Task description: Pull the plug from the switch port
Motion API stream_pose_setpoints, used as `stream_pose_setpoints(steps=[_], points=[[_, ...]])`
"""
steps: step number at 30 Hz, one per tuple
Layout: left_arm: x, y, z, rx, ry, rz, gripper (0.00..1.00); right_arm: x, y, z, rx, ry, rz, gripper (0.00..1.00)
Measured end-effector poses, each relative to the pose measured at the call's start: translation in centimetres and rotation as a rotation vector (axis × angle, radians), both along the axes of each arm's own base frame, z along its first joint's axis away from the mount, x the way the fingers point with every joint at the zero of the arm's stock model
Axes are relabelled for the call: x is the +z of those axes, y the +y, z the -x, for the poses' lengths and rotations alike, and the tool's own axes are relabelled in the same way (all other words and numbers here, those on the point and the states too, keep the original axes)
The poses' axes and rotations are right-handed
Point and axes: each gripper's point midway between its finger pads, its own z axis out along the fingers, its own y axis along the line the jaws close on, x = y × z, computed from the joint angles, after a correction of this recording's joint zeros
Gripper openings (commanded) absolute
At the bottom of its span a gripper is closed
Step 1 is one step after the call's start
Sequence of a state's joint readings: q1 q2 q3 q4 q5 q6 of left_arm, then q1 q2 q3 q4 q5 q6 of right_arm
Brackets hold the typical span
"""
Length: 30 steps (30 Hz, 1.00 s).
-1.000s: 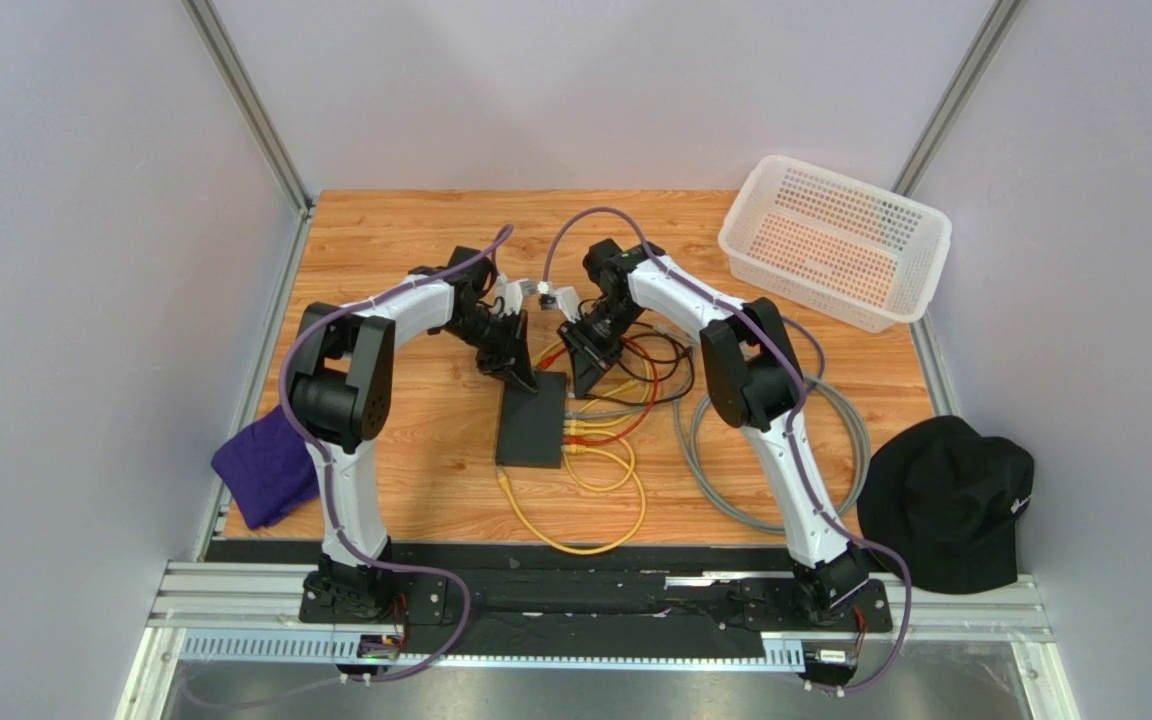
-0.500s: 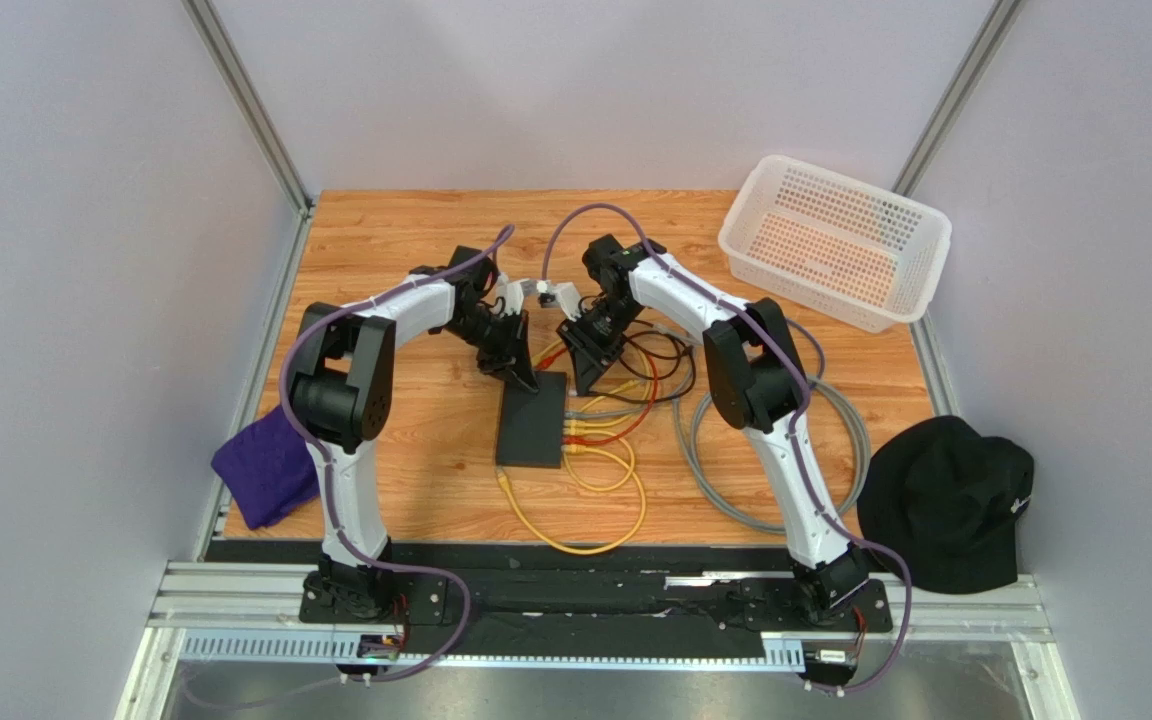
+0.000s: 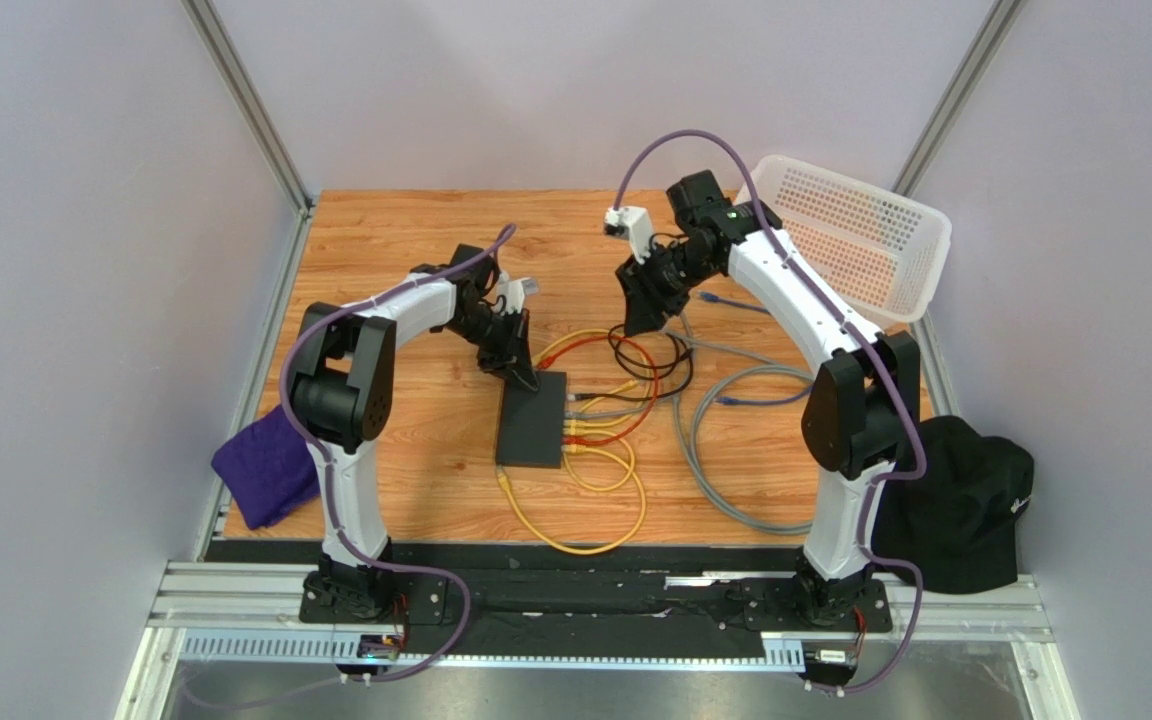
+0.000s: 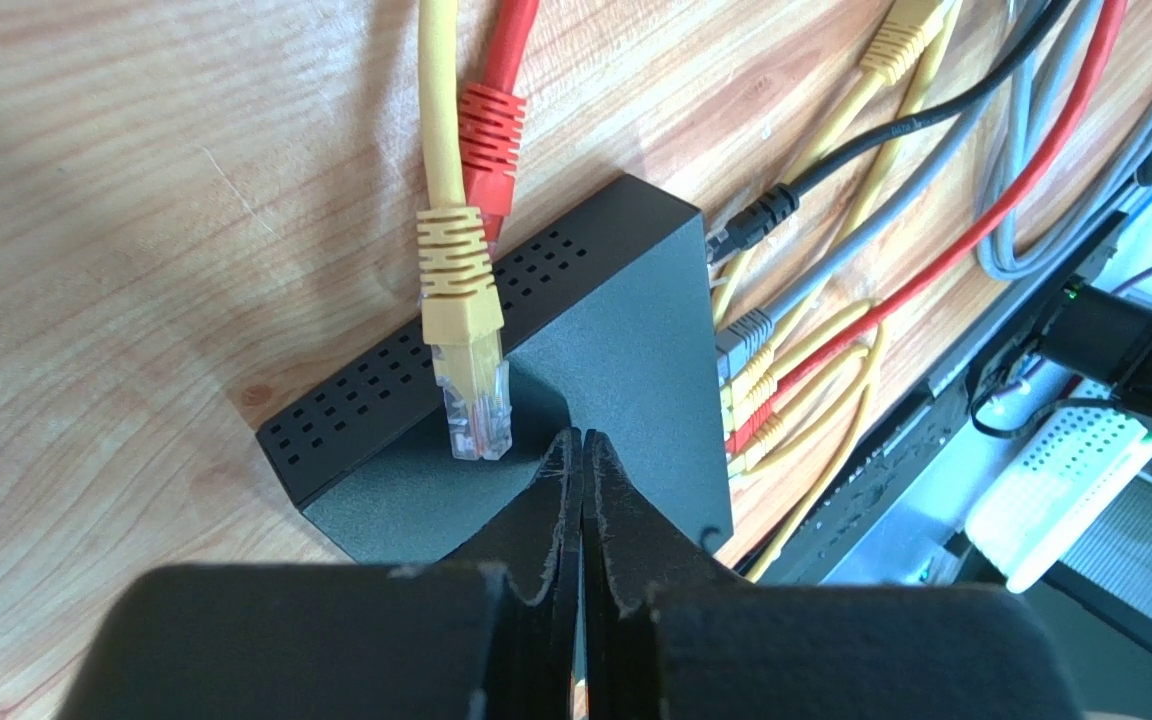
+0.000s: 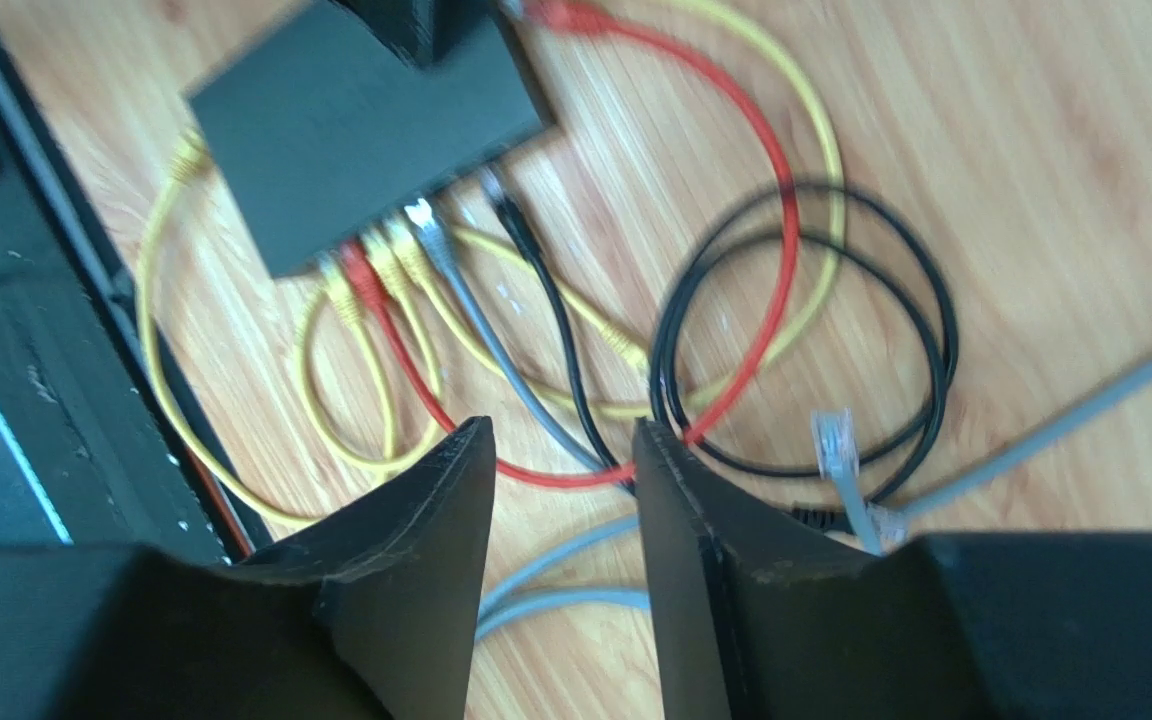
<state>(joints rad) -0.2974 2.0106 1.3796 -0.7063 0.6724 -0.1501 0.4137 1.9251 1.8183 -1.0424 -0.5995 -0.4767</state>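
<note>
Left wrist: left pincer (image 4: 582,446) closed over matte, perforated, boxy switch (image 4: 627,330); right pincer (image 5: 563,438) parted, empty.

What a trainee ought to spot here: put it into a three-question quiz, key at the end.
1. True or false: the right pincer is shut on a plug.
2. The tip of the shut left pincer sits on: A the switch, B the white basket, C the black cap.
3. Fill in: the loose plug lying on the switch's top edge, in the left wrist view, ends a ___ cable.
Key: 1 false, it is open and empty; 2 A; 3 yellow.
</note>
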Motion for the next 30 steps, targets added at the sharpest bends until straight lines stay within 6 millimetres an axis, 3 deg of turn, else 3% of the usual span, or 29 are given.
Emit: stream_pose_setpoints(steps=[2, 6, 9, 13, 17, 21, 30], points=[[0.0, 0.0, -0.1, 0.000, -0.005, -0.002, 0.00, -1.9, -1.5, 0.2, -0.034, 0.035, 0.042, 0.42], [0.0, 0.0, -0.2, 0.001, -0.006, -0.006, 0.00, -7.8, -4.9, 2.3, -0.105, 0.177, 0.188, 0.43], [0.0, 0.0, -0.2, 0.001, -0.007, -0.006, 0.00, -9.8, -6.3, 2.5, -0.146, 0.202, 0.267, 0.42], [0.1, 0.0, -0.2, 0.000, -0.009, -0.008, 0.00, -10.3, -6.9, 0.8, -0.197, 0.179, 0.300, 0.42], [0.1, 0.0, -0.3, 0.000, -0.013, -0.012, 0.00, -10.5, -6.4, -2.6, -0.223, 0.121, 0.302, 0.44], [0.0, 0.0, -0.3, -0.001, -0.014, -0.015, 0.00, -11.1, -6.5, -4.8, -0.241, 0.086, 0.326, 0.48], [0.1, -0.1, -0.3, -0.002, -0.015, -0.015, 0.00, -14.6, -8.0, -6.2, -0.261, 0.090, 0.429, 0.56]])
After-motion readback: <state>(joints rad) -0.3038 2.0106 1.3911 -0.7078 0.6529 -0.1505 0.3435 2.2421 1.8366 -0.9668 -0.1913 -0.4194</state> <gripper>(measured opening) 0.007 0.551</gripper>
